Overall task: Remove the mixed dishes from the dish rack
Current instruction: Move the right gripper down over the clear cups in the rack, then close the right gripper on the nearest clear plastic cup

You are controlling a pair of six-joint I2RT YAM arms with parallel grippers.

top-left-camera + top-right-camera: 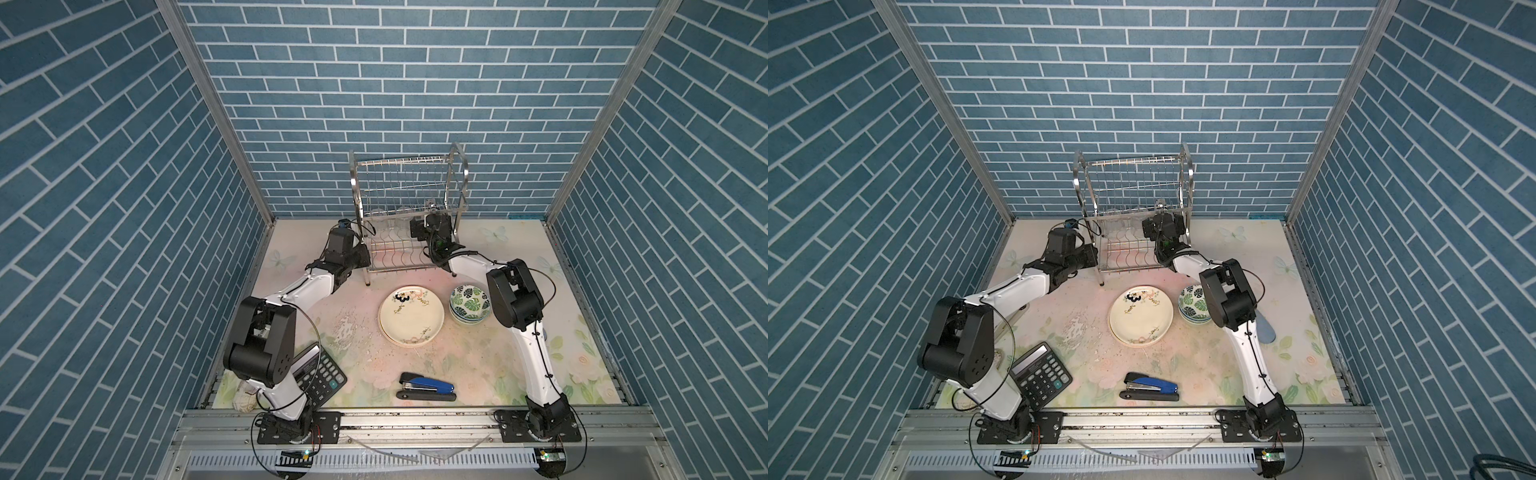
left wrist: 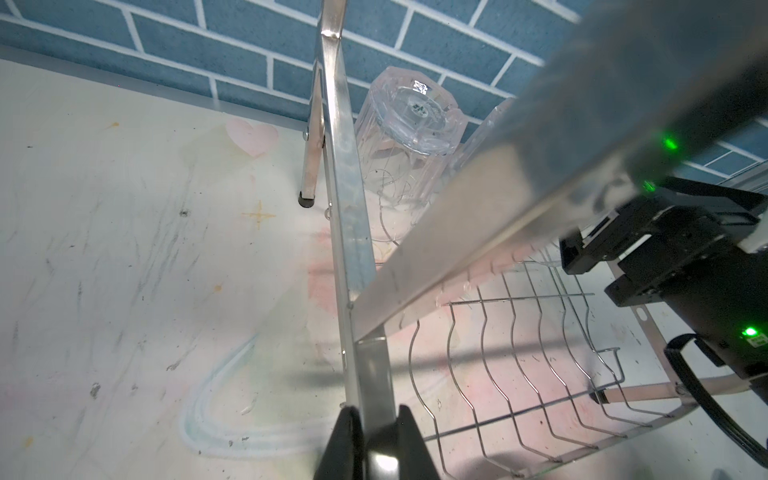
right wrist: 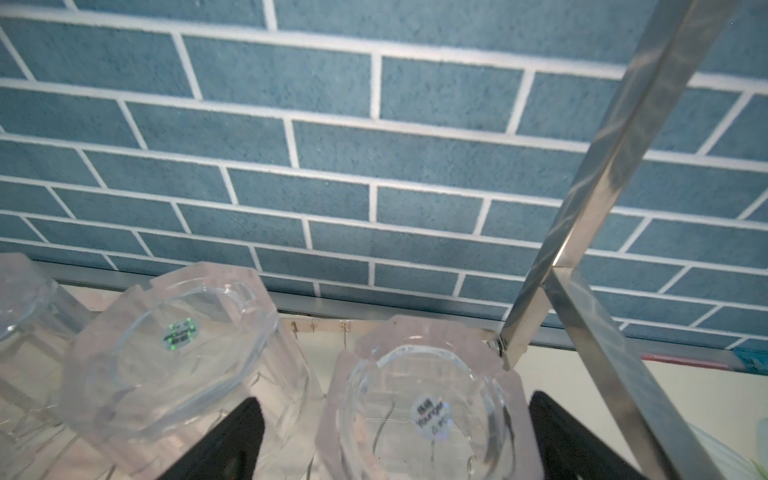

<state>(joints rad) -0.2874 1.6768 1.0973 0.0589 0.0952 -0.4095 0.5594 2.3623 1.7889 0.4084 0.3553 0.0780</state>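
Inverted clear tumbler (image 3: 419,399) looked light, slick, breakable; side-wall hold advised; right gripper (image 3: 395,449) gaped astride it, left gripper (image 2: 376,444) clenched the dish rack (image 2: 349,208).

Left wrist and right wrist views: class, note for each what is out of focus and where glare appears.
Left wrist view: the slanted bar of the dish rack, near the lens, is smeared out of focus with green glints; the upturned tumbler behind stays fairly sharp. Right wrist view: the near tumbler looks hazy-rimmed; the rack's steel bar shows streaky glare.
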